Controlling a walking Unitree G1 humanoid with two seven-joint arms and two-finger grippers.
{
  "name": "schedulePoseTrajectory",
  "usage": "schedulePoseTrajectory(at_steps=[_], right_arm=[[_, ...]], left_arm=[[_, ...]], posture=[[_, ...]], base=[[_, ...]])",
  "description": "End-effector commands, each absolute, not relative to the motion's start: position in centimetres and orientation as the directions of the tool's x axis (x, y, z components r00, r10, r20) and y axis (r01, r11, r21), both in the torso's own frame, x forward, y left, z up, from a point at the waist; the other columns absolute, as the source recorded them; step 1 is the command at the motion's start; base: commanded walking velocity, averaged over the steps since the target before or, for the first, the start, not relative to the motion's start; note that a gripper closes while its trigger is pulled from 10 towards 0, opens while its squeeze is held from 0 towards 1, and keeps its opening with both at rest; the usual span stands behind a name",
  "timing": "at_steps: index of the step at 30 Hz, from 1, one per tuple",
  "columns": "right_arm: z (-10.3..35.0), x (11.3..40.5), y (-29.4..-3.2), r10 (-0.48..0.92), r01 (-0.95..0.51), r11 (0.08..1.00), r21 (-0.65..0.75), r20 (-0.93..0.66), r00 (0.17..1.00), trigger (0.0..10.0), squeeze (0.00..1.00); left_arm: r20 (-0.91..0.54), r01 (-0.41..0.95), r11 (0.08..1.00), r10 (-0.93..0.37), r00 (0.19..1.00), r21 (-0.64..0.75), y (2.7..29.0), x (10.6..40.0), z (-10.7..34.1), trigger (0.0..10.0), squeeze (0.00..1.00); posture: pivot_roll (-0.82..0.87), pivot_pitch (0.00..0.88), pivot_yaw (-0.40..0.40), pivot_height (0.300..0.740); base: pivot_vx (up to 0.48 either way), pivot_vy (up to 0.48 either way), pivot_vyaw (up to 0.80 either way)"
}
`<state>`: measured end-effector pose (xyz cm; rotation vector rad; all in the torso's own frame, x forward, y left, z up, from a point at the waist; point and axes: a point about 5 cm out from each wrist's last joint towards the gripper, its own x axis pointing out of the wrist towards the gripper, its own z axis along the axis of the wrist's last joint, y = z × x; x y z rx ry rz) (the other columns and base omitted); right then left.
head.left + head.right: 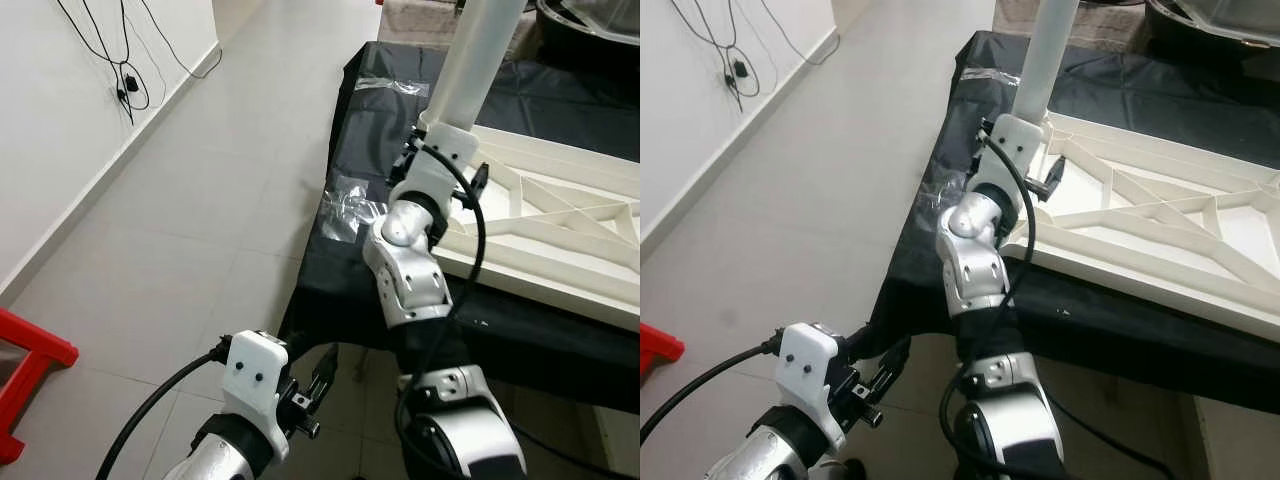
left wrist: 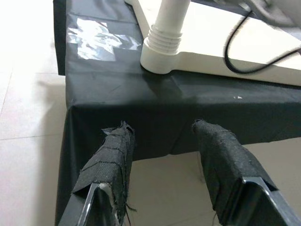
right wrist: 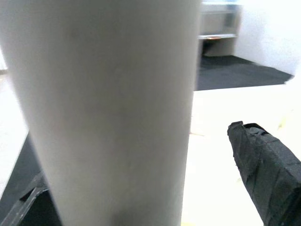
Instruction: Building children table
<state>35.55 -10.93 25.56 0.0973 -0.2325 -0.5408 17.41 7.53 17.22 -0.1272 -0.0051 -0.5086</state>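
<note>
Tabletop [image 1: 1160, 225], white ribbed plastic, upside down on black cloth [image 1: 540, 100], right of frame | round white leg [image 1: 478, 60] upright at its corner, ridged collar in left wrist view | right gripper [image 1: 440, 165] open at leg | left gripper [image 2: 162, 155] lower left, fabric-wrapped fingers apart, holding nothing

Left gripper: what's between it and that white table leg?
In the left wrist view, black cloth draped over the bench edge lies between the open left gripper and the upright leg; nothing else.
</note>
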Motion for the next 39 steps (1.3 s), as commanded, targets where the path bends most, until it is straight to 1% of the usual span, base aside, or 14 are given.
schedulePoseTrajectory(at_steps=[1,2,4,7,18,20,22,24,27,28,32,35,36,39], right_arm=[[24.1,34.6,-10.5,-0.425,0.404,0.903,0.146,0.162,0.891,10.0,0.00],[24.0,34.4,-10.6,-0.395,0.374,0.916,0.144,0.168,0.903,10.0,0.00],[24.0,34.4,-10.6,-0.395,0.374,0.916,0.144,0.168,0.903,10.0,0.00],[23.3,33.6,-11.7,-0.283,0.256,0.955,0.152,0.188,0.941,10.0,0.00],[23.0,32.7,-12.7,-0.199,0.174,0.975,0.137,0.198,0.960,10.0,0.00],[21.8,31.1,-13.3,-0.141,0.125,0.987,0.101,0.171,0.975,10.0,0.00],[21.3,30.4,-13.4,-0.116,0.102,0.990,0.094,0.156,0.981,10.0,0.00],[20.0,28.8,-13.3,-0.031,0.019,0.995,0.103,0.120,0.992,10.0,0.00],[19.7,28.3,-13.3,-0.002,-0.010,0.994,0.110,0.110,0.994,10.0,0.00],[19.0,27.5,-13.3,0.031,-0.041,0.993,0.114,0.087,0.996,10.0,0.00],[17.6,25.9,-13.3,0.079,-0.084,0.992,0.095,0.049,0.996,10.0,0.00],[17.6,25.9,-13.3,0.079,-0.084,0.992,0.095,0.049,0.996,10.0,0.00],[16.9,25.4,-13.3,0.096,-0.099,0.992,0.079,0.037,0.995,10.0,0.00],[16.1,24.9,-13.1,0.111,-0.112,0.991,0.069,0.018,0.994,10.0,0.00]], left_arm=[[0.013,0.481,0.868,-0.483,0.876,-0.122,7.7,17.4,16.6,10.0,0.00],[0.013,0.481,0.869,-0.483,0.876,-0.121,7.7,17.4,16.6,10.0,0.00],[0.013,0.481,0.869,-0.483,0.876,-0.121,7.7,17.4,16.6,10.0,0.00],[0.016,0.480,0.870,-0.481,0.876,-0.118,7.8,17.6,16.5,10.0,0.00],[0.016,0.479,0.871,-0.480,0.877,-0.113,7.9,17.8,16.5,10.0,0.00],[0.016,0.472,0.875,-0.473,0.881,-0.110,8.0,17.9,16.3,10.0,0.00],[0.015,0.469,0.876,-0.470,0.882,-0.110,8.1,18.0,16.3,10.0,0.00],[0.015,0.465,0.879,-0.466,0.885,-0.106,8.2,18.2,16.1,10.0,0.00],[0.015,0.464,0.880,-0.465,0.885,-0.104,8.2,18.3,16.0,10.0,0.00],[0.014,0.459,0.883,-0.460,0.888,-0.100,8.3,18.4,16.0,10.0,0.00],[-0.001,0.417,0.905,-0.418,0.908,-0.087,8.8,18.6,15.6,10.0,0.00],[-0.001,0.417,0.905,-0.418,0.908,-0.087,8.8,18.6,15.6,10.0,0.00],[-0.017,0.387,0.918,-0.390,0.921,-0.082,9.3,18.6,15.2,10.0,0.00],[-0.043,0.340,0.937,-0.344,0.938,-0.085,9.9,18.7,14.6,10.0,0.00]], posture=[[0.09,0.175,-0.053,0.740],[0.09,0.175,-0.053,0.740],[0.09,0.175,-0.053,0.740],[0.09,0.166,-0.050,0.740],[0.09,0.157,-0.052,0.740],[0.08,0.149,-0.050,0.740],[0.08,0.147,-0.049,0.740],[0.07,0.129,-0.044,0.740],[0.07,0.129,-0.044,0.740],[0.07,0.113,-0.041,0.740],[0.06,0.082,-0.039,0.740],[0.06,0.082,-0.039,0.740],[0.06,0.052,-0.036,0.740],[0.07,0.022,-0.036,0.740]], base=[[0.000,0.000,0.00],[0.000,0.000,0.00],[0.000,0.000,0.00],[0.000,0.000,0.00],[0.000,0.000,0.00],[0.000,0.000,0.00],[0.000,0.000,0.00],[0.000,0.000,0.00],[0.000,0.000,0.00],[0.000,0.000,0.00],[0.000,0.000,0.00],[0.000,0.000,0.00],[0.000,0.000,0.00],[0.000,0.000,-0.52]])
